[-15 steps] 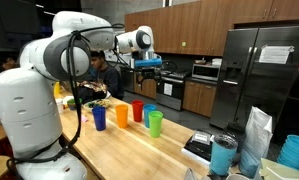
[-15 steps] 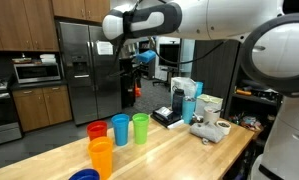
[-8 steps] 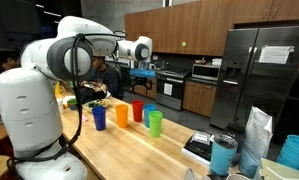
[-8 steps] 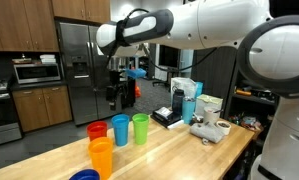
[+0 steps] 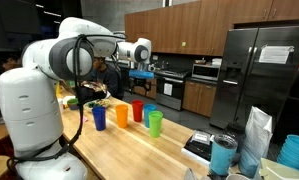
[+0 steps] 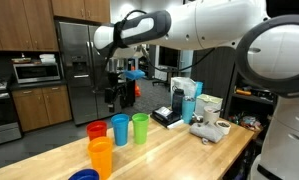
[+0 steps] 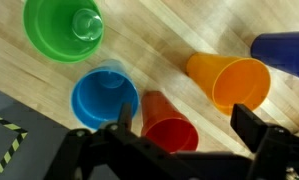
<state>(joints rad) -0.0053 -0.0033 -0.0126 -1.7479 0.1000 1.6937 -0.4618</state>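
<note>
Five plastic cups stand in a row on the wooden countertop (image 5: 119, 150). In the wrist view they are green (image 7: 64, 28), light blue (image 7: 102, 97), red (image 7: 169, 125), orange (image 7: 234, 80) and dark blue (image 7: 284, 50). My gripper (image 7: 187, 128) hangs well above them, open and empty, with bare countertop straight below the gap between its fingers. In both exterior views the gripper (image 5: 141, 74) (image 6: 117, 95) is high over the row, touching no cup. The red cup (image 5: 137, 110) (image 6: 97, 131) sits mid-row, with the green cup (image 5: 156, 123) (image 6: 140, 128) at one end.
A black box (image 6: 167, 117), a teal container (image 6: 187, 100) and a white object (image 6: 209, 128) sit further along the counter. Teal tubs (image 5: 224, 155) and a white bag (image 5: 257, 135) stand near that end. A steel fridge (image 5: 264, 70) and a person (image 5: 109, 75) are behind.
Over the last second the arm swung and lowered the gripper to a spot above the cup row. Since half a second ago it has barely moved.
</note>
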